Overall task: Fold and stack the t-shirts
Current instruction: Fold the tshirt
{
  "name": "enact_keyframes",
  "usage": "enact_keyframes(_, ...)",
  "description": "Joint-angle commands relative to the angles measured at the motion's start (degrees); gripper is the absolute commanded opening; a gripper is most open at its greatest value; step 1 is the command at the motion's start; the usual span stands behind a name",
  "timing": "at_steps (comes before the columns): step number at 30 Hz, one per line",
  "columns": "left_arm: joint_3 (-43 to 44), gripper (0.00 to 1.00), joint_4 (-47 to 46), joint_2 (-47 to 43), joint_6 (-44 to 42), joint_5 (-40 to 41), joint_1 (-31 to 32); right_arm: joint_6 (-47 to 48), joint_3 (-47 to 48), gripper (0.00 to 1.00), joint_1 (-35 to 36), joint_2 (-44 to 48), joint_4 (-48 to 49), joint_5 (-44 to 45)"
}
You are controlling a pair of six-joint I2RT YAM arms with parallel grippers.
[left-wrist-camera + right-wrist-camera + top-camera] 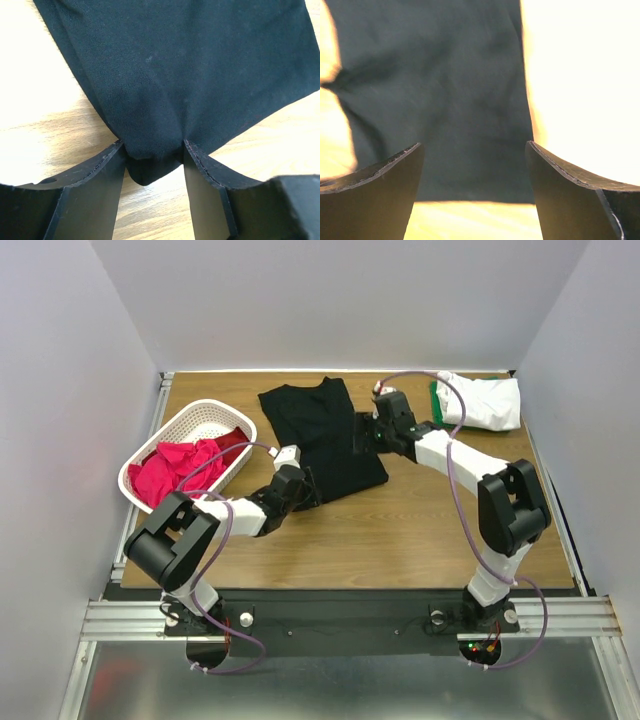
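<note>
Roughly centred on the wood-grain table [400, 530], a large black t-shirt [320, 430] was laid flat, matte and soft, partly folded into a long slab. A white oval lattice basket [200, 410] was set at the left edge, with crumpled pink/red t-shirts [175, 465] heaped inside. A rumpled white t-shirt [485, 400] was bunched in the far right corner, a green t-shirt [434, 400] edge showing beside it. The left gripper [152, 150] was clamped on the black shirt's near corner, fabric puckered between the dark flat fingers. The right gripper [472, 150] was held wide apart over the shirt's right edge, nothing pinched.
</note>
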State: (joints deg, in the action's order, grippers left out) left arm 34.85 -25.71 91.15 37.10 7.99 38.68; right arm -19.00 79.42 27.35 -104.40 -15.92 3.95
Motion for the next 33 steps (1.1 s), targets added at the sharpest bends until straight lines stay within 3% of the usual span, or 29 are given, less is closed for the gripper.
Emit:
enact_keyframes(1, -4.62, 0.6, 16.57, 2.71, 0.87, -4.39, 1.75, -2.61, -7.67, 0.88, 0.24, 3.05, 0.45, 1.5)
enact_keyframes(13, -5.06, 0.6, 16.75, 1.83, 1.13, -4.39, 2.19, -3.76, -12.8, 0.85, 0.15, 2.36, 0.45, 4.58)
enact_keyframes(26, -4.53, 0.6, 17.45, 2.01, 0.87, -4.3, 2.28, -6.04, -18.59, 0.66, 0.16, 2.53, 0.45, 3.61)
enact_keyframes(31, -4.62, 0.6, 17.63, 1.48, 0.95, -3.95, 2.28, -6.05, -19.21, 0.52, 0.16, 1.4, 0.45, 3.18)
enact_keyframes(33, -4.53, 0.63, 17.8, 1.39, 1.04, -3.77, 2.28, -6.22, -19.21, 0.35, 0.16, 0.78, 0.54, 2.56)
